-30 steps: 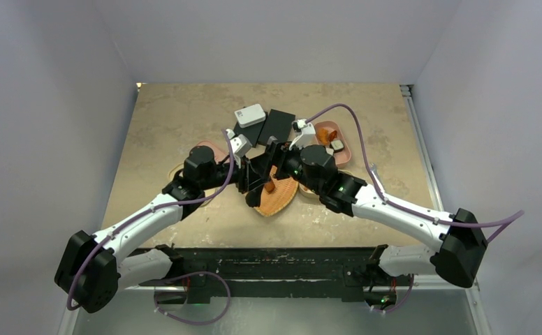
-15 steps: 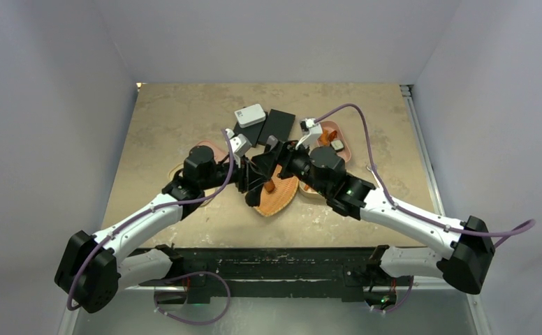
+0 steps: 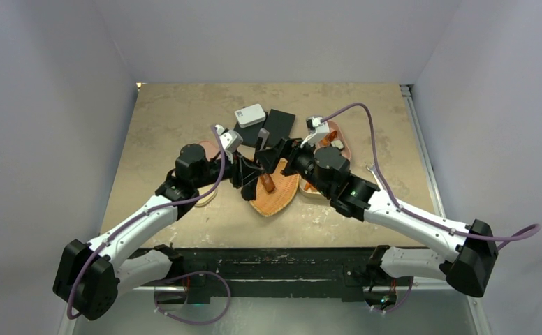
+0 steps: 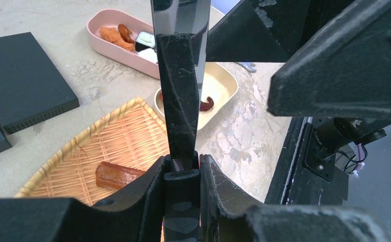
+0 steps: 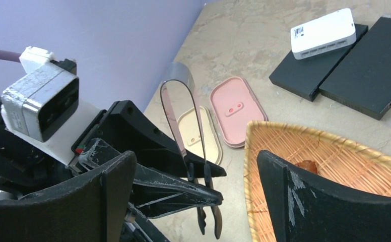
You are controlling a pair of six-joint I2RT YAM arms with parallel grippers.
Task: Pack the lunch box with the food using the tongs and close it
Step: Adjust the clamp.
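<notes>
My left gripper (image 4: 182, 164) (image 3: 249, 174) is shut on the black ends of the tongs (image 4: 179, 75) (image 5: 183, 126), which stand upright with their silvery loop (image 3: 262, 135) on top. Facing it, my right gripper (image 5: 196, 156) (image 3: 282, 157) is open wide, its fingers (image 5: 294, 196) on either side of the tongs without touching them. Below lies the orange wicker tray (image 3: 279, 199) (image 4: 118, 136) with one brown sausage piece (image 4: 117, 175) (image 3: 269, 183). The pink lunch box (image 4: 100, 40) (image 3: 343, 143) holds orange and dark-and-white food. A cream tray (image 4: 222, 83) holds a red piece (image 4: 206, 103).
A pink lid (image 5: 236, 108) and a cream lid (image 5: 199, 133) lie left of the wicker tray. Two flat black boxes (image 3: 274, 125) (image 5: 365, 60) and a white device (image 3: 249, 115) (image 5: 323, 33) sit behind. A small silver tool (image 4: 246, 65) lies near the table's front right.
My right gripper's jaws have spread wider and its arm has swung back to the right. The left gripper has drawn a little to the left with the tongs upright in it.
</notes>
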